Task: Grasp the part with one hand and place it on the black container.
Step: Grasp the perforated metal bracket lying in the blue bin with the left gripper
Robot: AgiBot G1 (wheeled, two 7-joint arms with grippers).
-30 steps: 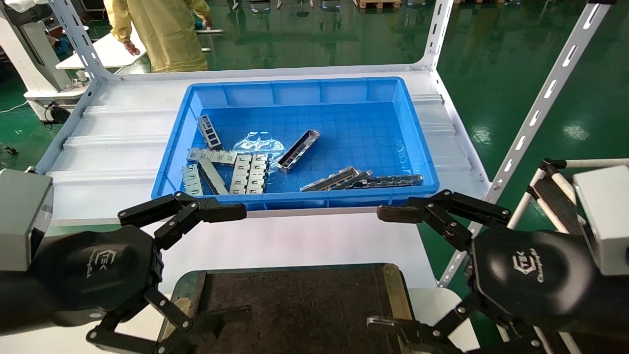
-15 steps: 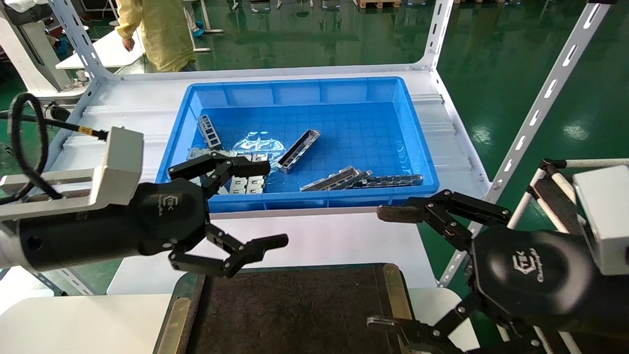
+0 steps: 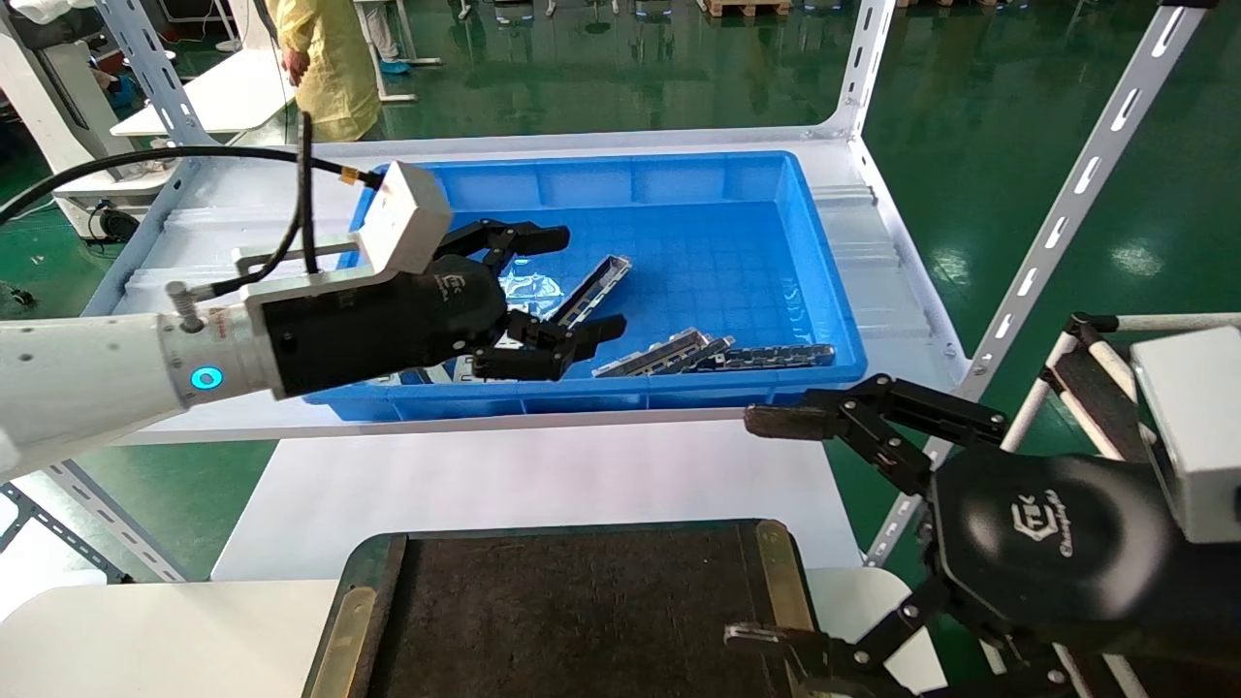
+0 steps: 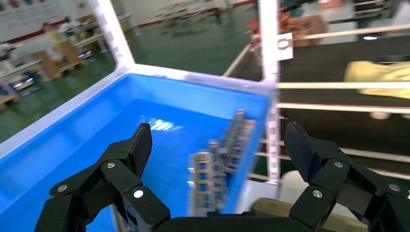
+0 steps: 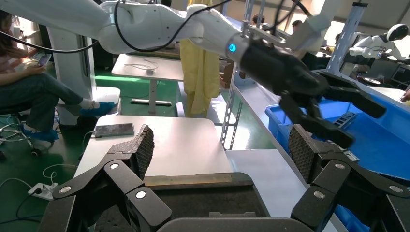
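The left gripper (image 3: 567,281) is hanging over the blue bin (image 3: 812,228) with its jaws spread wide and nothing between them; 1 finger is pointing across the bin toward its far side and the other is sitting lower, toward the near wall. The part (image 3: 589,296), a grey channel with raised walls, is lying on the bin floor just beyond and below the fingertips, apparently inside the span of the open jaws. Its long axis is running diagonally, from a near end close to the lower finger up and away toward the bin's far right. That axis is slanting well across the line the fingers are pointing, so my judgement is that the wrist needs to turn until the jaws are straddling the part's narrow width before it descends.

In the left wrist view the open fingers (image 4: 137,147) are framing a blurred cluster of metal pieces, and I cannot tell which of them is the part.

More strips (image 3: 713,354) are lying along the near wall, off to the right of the left gripper and clear of the part.

The right gripper (image 3: 766,528) is parked well back from the bin, open and empty, beside the right edge of the container (image 3: 776,572). The left gripper is far nearer the part, and the container is lying behind and below it, toward the robot.
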